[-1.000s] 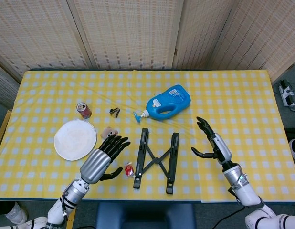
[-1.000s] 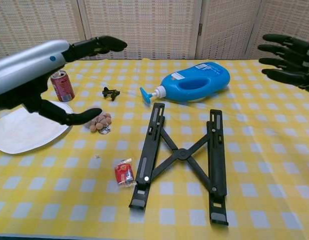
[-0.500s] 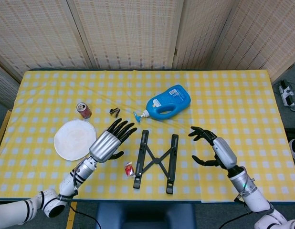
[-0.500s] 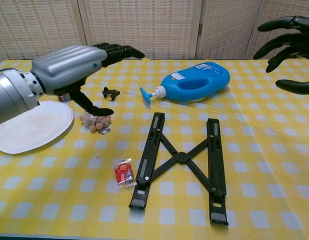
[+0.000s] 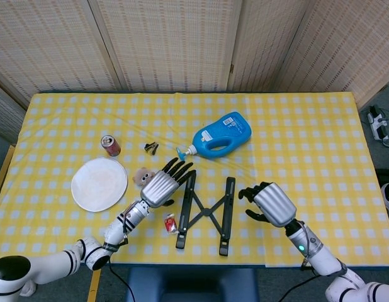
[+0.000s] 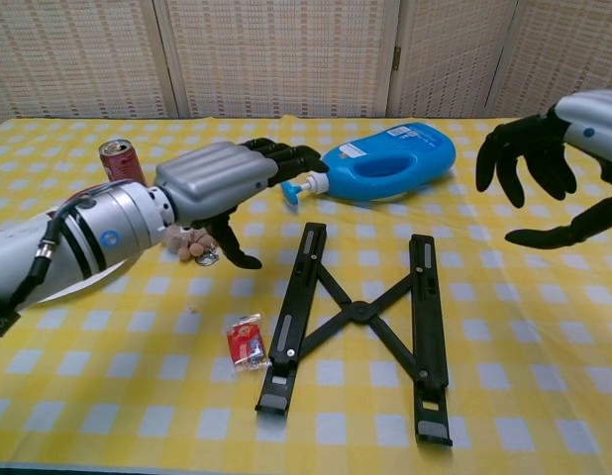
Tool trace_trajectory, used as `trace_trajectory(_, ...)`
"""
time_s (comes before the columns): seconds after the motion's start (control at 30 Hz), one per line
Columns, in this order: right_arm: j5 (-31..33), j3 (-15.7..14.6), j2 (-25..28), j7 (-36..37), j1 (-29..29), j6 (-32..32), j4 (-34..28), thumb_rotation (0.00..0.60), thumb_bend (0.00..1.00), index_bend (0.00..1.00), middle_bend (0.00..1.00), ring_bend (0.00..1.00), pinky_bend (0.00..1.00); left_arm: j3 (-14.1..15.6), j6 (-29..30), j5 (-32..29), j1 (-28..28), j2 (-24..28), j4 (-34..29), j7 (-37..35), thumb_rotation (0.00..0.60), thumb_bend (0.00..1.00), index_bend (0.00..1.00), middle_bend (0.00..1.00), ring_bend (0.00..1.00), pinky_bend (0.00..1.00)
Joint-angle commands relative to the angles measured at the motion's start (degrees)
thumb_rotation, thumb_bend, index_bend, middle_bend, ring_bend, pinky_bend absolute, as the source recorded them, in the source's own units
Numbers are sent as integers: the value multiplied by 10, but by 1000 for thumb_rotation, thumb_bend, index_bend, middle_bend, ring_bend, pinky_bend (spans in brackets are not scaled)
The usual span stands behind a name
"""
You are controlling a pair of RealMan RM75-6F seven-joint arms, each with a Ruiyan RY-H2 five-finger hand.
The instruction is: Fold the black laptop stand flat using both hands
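The black laptop stand [image 5: 206,214] [image 6: 357,319] lies on the yellow checked cloth near the front edge, its two rails spread apart and joined by crossed links. My left hand [image 5: 162,186] [image 6: 219,183] hovers just left of the stand's left rail, palm down, fingers stretched out toward the rail's far end and holding nothing. My right hand [image 5: 268,201] [image 6: 544,163] hangs above the cloth to the right of the right rail, fingers apart and curved downward, empty. Neither hand touches the stand.
A blue pump bottle [image 5: 222,134] [image 6: 385,160] lies on its side behind the stand. A red packet [image 5: 170,223] [image 6: 247,342] sits beside the left rail. Further left are a white plate [image 5: 99,183], a red can [image 5: 111,145] [image 6: 121,166], a small black clip [image 5: 152,148] and a brownish trinket [image 6: 195,242].
My left hand has advanced rightward and forward, coming nearer to the stand's left rail. My right hand has come inward and lower toward the right rail, its fingers now curving down.
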Motion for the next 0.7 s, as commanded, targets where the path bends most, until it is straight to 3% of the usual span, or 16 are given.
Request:
trace_trajectory(0.03, -17, -3, -37, -42, 16, -26, 41, 600, 222, 488, 654, 727, 708, 5, -3, -4, -6, -16, 18, -2, 600, 112, 0, 27, 0, 0)
trace_trajectory(0.3, -33, -15, -120, -33, 17, -12, 134, 600, 195, 507, 692, 761, 746, 12, -7, -11, -17, -43, 51, -7, 600, 112, 0, 27, 0, 0)
trace_trajectory(0.7, -24, -24, -160, -14, 16, -16, 193, 600, 195, 508, 698, 765, 755, 5, -36, -40, -36, -80, 118, -20, 600, 113, 0, 27, 0, 0)
